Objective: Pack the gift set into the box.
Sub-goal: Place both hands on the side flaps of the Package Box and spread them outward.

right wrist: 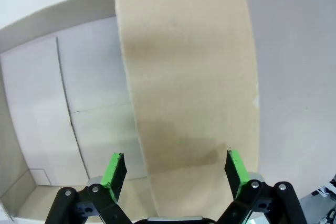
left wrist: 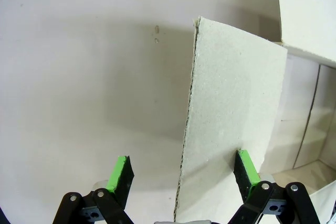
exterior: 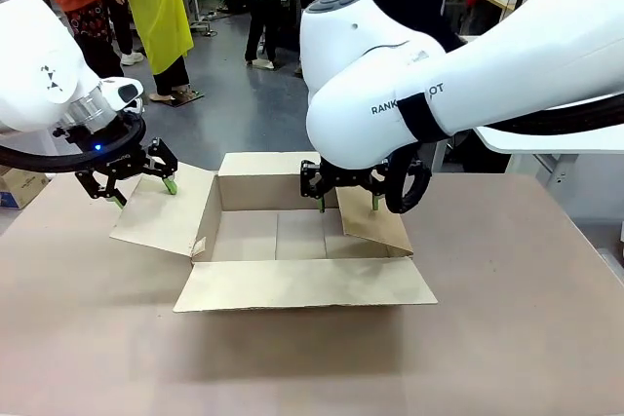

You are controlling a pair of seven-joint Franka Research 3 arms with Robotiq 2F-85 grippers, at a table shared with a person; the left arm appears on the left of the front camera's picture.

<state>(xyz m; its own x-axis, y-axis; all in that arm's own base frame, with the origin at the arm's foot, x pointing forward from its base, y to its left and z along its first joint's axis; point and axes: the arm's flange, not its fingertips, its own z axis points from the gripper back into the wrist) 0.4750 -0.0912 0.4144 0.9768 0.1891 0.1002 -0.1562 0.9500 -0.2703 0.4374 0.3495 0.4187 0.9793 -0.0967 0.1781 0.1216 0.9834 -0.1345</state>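
Brown cardboard: the box point(exterior: 278, 237) sits open at the centre of the front view, its left and front flaps splayed outward and its bare bottom showing. The left gripper point(exterior: 142, 182), at left-centre of the frame, is spread wide and grips nothing. It hangs over the far outer corner of the left flap point(exterior: 161, 213). From its wrist camera one green pad point(left wrist: 119, 171) stands over the table point(exterior: 507, 328) and the other over the flap, so the jaws straddle the flap's edge (whether a pad touches the cardboard I cannot tell).

The right gripper point(exterior: 348, 205), just right of centre, is likewise wide apart and holds nothing. Its fingertips point down at the right flap point(exterior: 375, 226). In its wrist view that flap runs up the frame between the two pads, with the box's interior to the left of it.

The table is a plain, pale grey-brown surface filling the lower frame. Beyond it, along the top, is a grey-blue floor point(exterior: 229, 94) with several people point(exterior: 258, 7) standing, one in yellow. A small carton point(exterior: 18, 187) sits at the left edge.
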